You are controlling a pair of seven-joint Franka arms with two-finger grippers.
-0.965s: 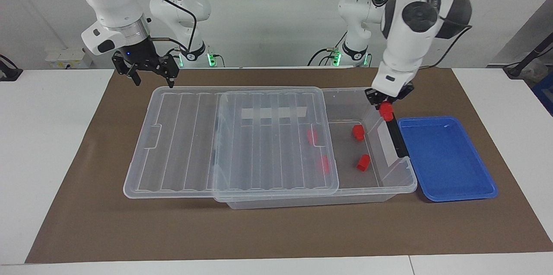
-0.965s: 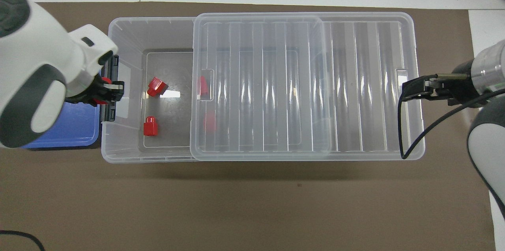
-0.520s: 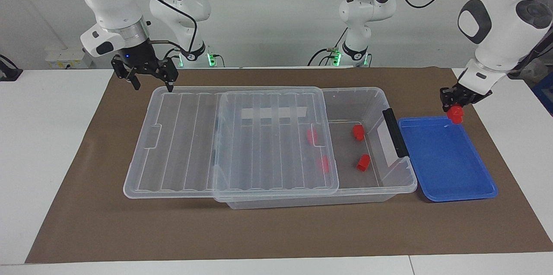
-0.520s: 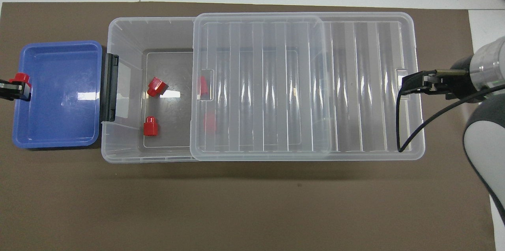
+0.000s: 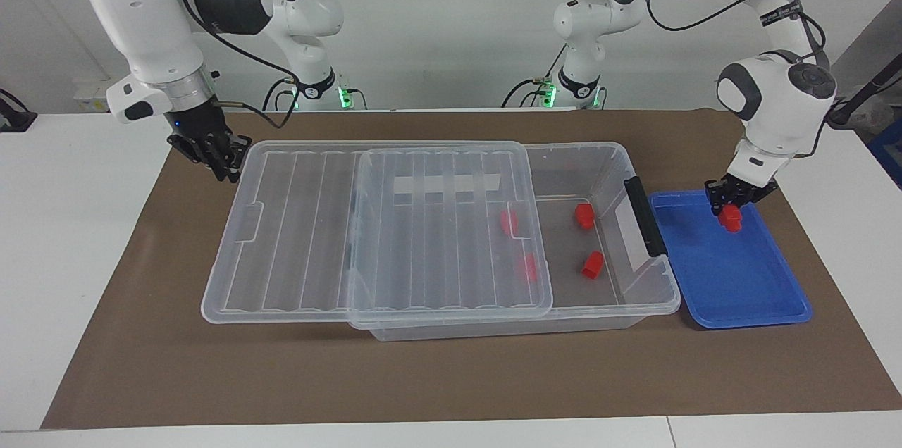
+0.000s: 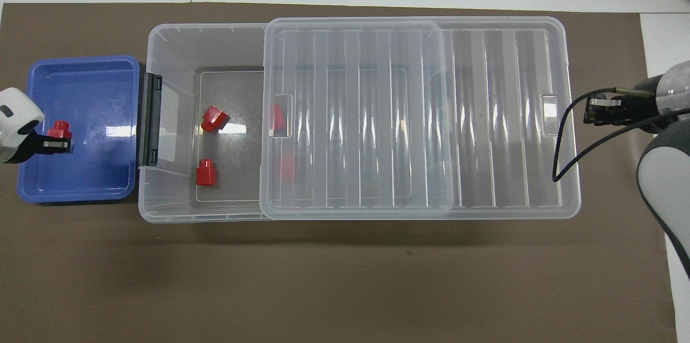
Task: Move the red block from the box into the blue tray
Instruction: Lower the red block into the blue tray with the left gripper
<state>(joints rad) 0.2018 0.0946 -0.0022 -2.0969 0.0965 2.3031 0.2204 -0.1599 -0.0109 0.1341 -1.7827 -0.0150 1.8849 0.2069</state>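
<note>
My left gripper (image 5: 730, 211) is shut on a red block (image 5: 731, 218) and holds it above the blue tray (image 5: 747, 279), over the part of the tray nearer the robots. The block does not touch the tray floor. In the overhead view the block (image 6: 58, 129) sits at the gripper (image 6: 56, 141) over the tray (image 6: 102, 170). The clear box (image 5: 606, 160) lies beside the tray with two red blocks (image 5: 583, 215) (image 5: 592, 265) in its open part. My right gripper (image 5: 217, 160) hangs at the lid's end.
The ribbed lid (image 5: 451, 222) is slid toward the right arm's end and overhangs the box. Two more red blocks (image 5: 509, 222) (image 5: 528, 267) show through it. The box's black handle (image 5: 640, 215) faces the tray. A brown mat (image 5: 451, 377) covers the table.
My left gripper has carried the red block from the box's handle end out over the blue tray and down toward it. My right gripper has moved lower at the lid's end.
</note>
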